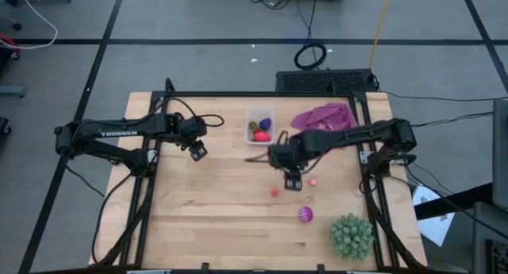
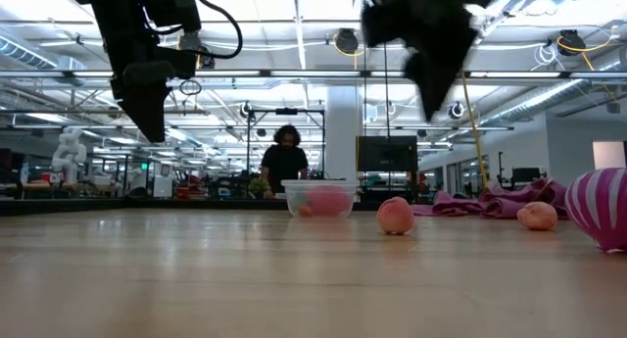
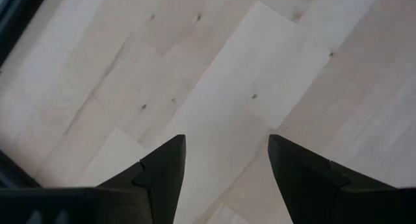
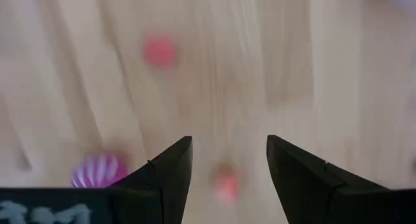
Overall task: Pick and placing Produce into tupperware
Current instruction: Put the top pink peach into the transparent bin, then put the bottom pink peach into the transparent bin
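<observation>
**Right end effector hangs empty over loose produce**

The right end effector (image 1: 292,181) hovers, fingers apart, above blurred pink pieces (image 4: 225,183) on the table (image 1: 214,218). The tupperware (image 1: 260,125) holds several pieces, hard to distinguish. The left end effector (image 1: 198,152) waits, fingers apart, empty.

This is a big robot lab. A wooden bench (image 1: 214,218) stands on a gray floor (image 1: 198,67) with black cables (image 1: 311,55). Behind it are long ceiling lights (image 2: 294,24), more machines, and a person (image 2: 285,162) at a desk.
</observation>
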Robot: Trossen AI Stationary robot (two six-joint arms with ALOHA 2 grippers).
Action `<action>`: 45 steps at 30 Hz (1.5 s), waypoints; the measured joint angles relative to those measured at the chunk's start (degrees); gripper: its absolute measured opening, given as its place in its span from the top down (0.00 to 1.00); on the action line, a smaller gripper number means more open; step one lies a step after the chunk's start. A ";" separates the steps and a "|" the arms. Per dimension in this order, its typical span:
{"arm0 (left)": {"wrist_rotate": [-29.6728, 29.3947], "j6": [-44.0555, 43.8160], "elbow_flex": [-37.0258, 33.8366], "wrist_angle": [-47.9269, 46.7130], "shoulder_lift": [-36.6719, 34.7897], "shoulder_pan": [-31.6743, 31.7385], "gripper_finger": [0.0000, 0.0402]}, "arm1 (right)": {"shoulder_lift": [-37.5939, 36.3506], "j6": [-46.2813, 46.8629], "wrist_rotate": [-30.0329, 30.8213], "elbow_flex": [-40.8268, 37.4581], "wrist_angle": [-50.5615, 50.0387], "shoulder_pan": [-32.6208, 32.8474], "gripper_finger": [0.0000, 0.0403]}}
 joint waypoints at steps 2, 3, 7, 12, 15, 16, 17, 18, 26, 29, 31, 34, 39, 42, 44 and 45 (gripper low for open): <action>0.27 -0.36 0.00 0.00 0.00 -0.23 0.44 | -0.49 3.51 0.08 -3.58 -2.69 0.90 0.53; 0.27 -0.61 0.00 0.02 0.00 -0.39 0.44 | -0.68 4.79 0.16 -5.50 -3.40 1.13 0.53; 0.27 -0.69 0.00 0.07 0.00 -1.23 0.44 | -1.50 7.01 0.19 -13.42 -2.33 1.30 0.53; 0.27 -1.09 0.00 0.48 0.00 -2.25 0.44 | -3.04 7.08 0.15 -21.96 3.69 0.02 0.53; 0.27 -1.36 0.00 0.48 0.00 -2.65 0.44 | -3.97 7.11 -0.88 -26.27 7.72 -0.93 0.53; 0.27 -1.36 0.00 0.48 0.00 -2.74 0.44 | -4.27 7.18 -1.46 -27.50 8.67 -1.29 0.53; 0.27 -1.36 0.00 0.49 0.00 -2.84 0.44 | -4.60 7.61 -1.61 -28.66 9.75 -1.48 0.53; 0.27 -1.36 0.00 0.50 0.00 -2.90 0.44 | -4.70 8.04 -1.66 -29.51 10.81 -1.69 0.53; 0.24 -2.06 0.00 0.72 0.00 -2.91 0.44 | -4.81 6.26 -2.78 -31.64 13.41 -2.33 0.53; 0.24 -2.12 0.00 0.79 0.01 -2.91 0.44 | -5.17 5.92 -2.71 -31.64 14.14 -3.22 0.53; 0.22 -2.12 0.00 0.89 0.00 -2.91 0.44 | -5.27 5.20 -2.69 -31.64 14.64 -4.07 0.53; 0.24 -2.12 0.00 0.94 0.01 -2.91 0.44 | -5.57 4.23 -2.56 -31.64 15.28 -5.38 0.53; 0.24 -2.21 0.00 0.92 0.00 -2.91 0.44 | -6.07 3.10 -2.54 -31.64 15.94 -7.21 0.53; 0.24 -2.25 0.00 0.92 0.00 -2.90 0.44 | -6.64 2.56 -2.54 -31.64 17.21 -8.15 0.53; 0.24 -2.33 0.00 0.92 0.01 -2.91 0.44 | -7.38 1.90 -2.53 -31.64 18.18 -8.75 0.53; 0.23 -2.34 0.00 0.92 0.01 -2.91 0.44 | -7.84 1.71 -2.46 -31.64 18.82 -9.05 0.53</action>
